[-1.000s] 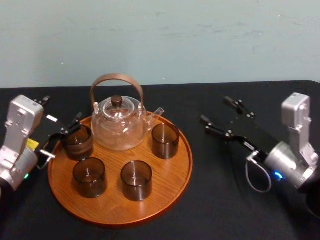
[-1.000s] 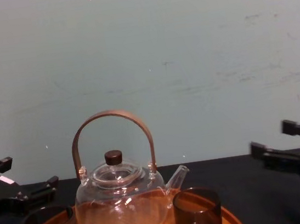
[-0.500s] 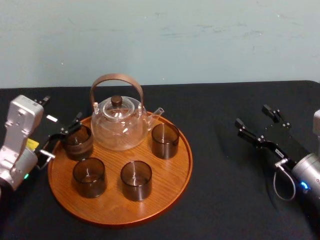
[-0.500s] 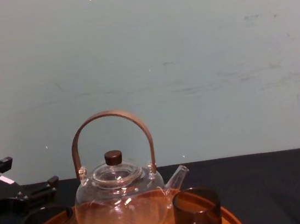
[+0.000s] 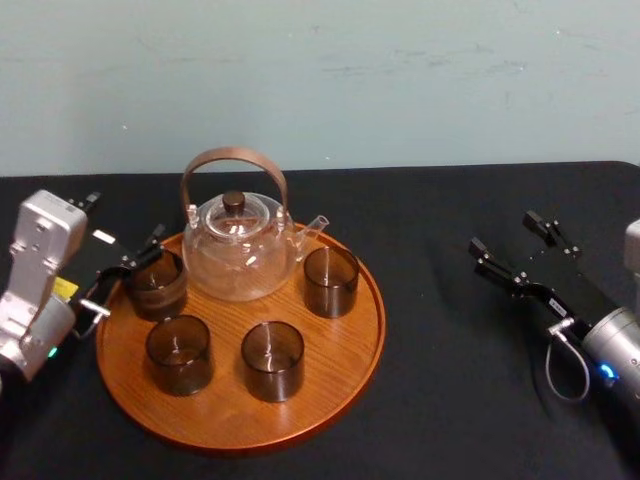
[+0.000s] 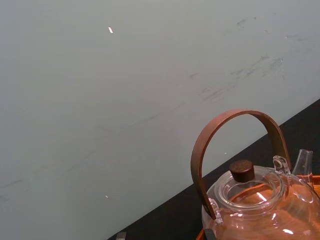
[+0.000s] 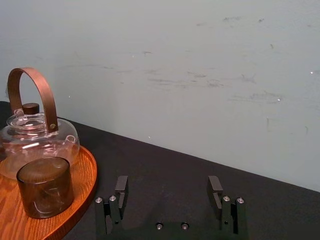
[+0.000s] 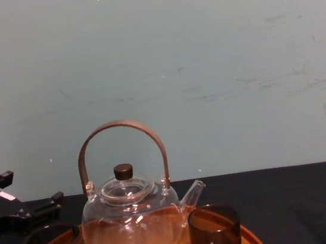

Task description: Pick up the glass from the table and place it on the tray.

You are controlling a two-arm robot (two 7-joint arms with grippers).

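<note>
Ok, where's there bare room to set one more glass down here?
The widest bare patch is black table between the tray and the open right gripper. On the tray, bare wood runs along the near rim, before the two front glasses. Crowded: back left, where teapot, a glass and the left gripper bunch.

Left tool (image 5: 126, 271) and right tool (image 5: 502, 232), fingers spread (each low at its side)
</note>
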